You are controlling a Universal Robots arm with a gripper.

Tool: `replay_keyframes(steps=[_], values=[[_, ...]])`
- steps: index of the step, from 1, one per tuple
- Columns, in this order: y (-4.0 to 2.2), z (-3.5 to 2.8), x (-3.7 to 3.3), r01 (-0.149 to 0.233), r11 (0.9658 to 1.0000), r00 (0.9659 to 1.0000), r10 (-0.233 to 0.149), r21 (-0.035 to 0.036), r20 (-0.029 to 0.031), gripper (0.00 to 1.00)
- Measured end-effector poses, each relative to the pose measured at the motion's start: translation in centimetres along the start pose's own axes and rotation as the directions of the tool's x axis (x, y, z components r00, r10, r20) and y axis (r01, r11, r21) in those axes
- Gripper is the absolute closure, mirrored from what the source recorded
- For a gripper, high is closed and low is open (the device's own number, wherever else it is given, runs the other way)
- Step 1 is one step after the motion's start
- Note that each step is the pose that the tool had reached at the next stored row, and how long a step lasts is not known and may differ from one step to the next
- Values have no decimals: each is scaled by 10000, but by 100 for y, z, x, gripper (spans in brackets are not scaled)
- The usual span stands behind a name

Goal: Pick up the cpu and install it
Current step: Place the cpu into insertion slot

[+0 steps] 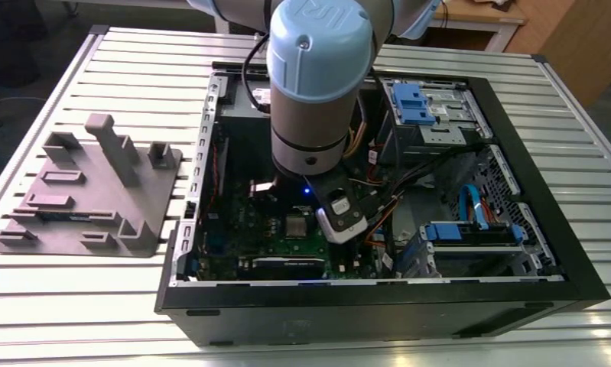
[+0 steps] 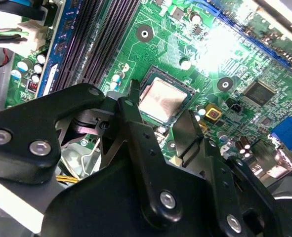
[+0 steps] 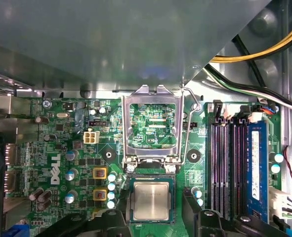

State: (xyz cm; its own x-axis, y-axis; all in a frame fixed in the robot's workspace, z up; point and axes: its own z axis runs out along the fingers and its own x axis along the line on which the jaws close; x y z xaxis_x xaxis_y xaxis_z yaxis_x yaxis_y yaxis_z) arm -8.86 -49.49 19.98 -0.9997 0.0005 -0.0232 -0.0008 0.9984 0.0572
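Observation:
The cpu (image 3: 150, 200) is a small square chip with a silvery top. It lies flat in its socket on the green motherboard (image 3: 62, 148), just below the raised metal load plate (image 3: 151, 123). My gripper (image 3: 150, 213) hovers low over it, open, with one black finger (image 3: 191, 207) on each side of the chip and clear of its edges. In the second wrist view the cpu (image 2: 161, 98) shows between the two fingertips of the gripper (image 2: 160, 106). In the exterior view the arm (image 1: 310, 115) reaches down into the open computer case (image 1: 387, 302), beside the cpu (image 1: 299, 225).
Memory slots (image 3: 220, 168) and a blue board (image 3: 255, 168) run beside the socket. Yellow and black cables (image 3: 254, 54) cross above them. A grey metal box (image 3: 111, 39) overhangs the board. Drive bays with blue clips (image 1: 469, 233) fill the case's right side. A grey fixture plate (image 1: 91, 191) lies on the table.

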Motion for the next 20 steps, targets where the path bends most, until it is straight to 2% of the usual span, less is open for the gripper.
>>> replay_keyframes(steps=[2, 4, 5, 7, 8, 10, 11, 12, 20], values=[[0, -2, 0, 0, 10000, 10000, 0, 0, 0, 48], [0, -4, 0, 0, 10000, 10000, 0, 0, 0, 60], [0, -5, 0, 0, 10000, 10000, 0, 0, 0, 60], [0, -8, 0, 0, 10000, 10000, 0, 0, 0, 72], [1, -8, 0, 0, 10000, 10000, 0, -1, 0, 72], [1, -11, 0, 0, 10000, 10000, 0, 0, 0, 84], [1, -12, 0, 0, 10000, 10000, 0, -1, 0, 84], [1, -13, 0, 0, 10000, 10000, 0, 0, 0, 89], [1, -15, 21, 0, 10000, 10000, 0, -1, 6, 90]])
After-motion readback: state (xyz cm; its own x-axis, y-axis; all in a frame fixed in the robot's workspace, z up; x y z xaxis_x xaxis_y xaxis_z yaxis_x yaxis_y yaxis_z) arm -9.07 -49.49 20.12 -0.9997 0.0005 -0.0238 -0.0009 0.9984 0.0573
